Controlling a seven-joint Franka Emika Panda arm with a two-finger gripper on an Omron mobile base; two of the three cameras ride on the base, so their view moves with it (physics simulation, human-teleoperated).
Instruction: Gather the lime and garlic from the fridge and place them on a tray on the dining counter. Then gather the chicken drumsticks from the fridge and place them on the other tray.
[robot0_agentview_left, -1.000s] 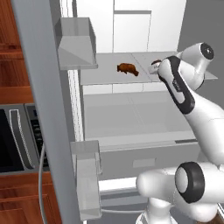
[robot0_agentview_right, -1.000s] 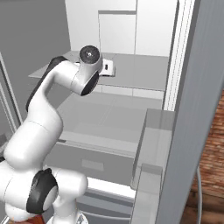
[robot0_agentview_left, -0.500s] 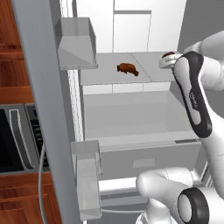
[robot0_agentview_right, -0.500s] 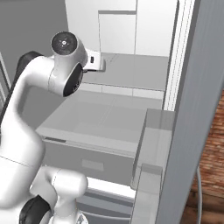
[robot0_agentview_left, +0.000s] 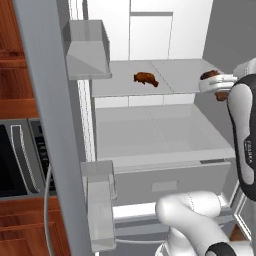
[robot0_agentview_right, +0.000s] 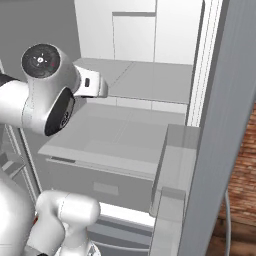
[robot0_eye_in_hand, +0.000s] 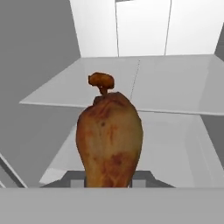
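Glossy white robot arm (robot0_agentview_left: 195, 220) built of rounded, tube-like segments. Dark grey bands at joints, round dark end cap (robot0_agentview_right: 41, 59) with small screws, long dark panel (robot0_agentview_left: 245, 135) with faint lettering along forearm.

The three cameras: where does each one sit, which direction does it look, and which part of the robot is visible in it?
Left base view: behind-left of the arm, facing the open fridge; white arm at right, one drumstick on the glass shelf.
Right base view: behind-right, facing the same fridge; arm at left.
Hand view: on the hand, looking into the fridge; the held drumstick up close.
Shared: left base and hand views both show the shelf drumstick.
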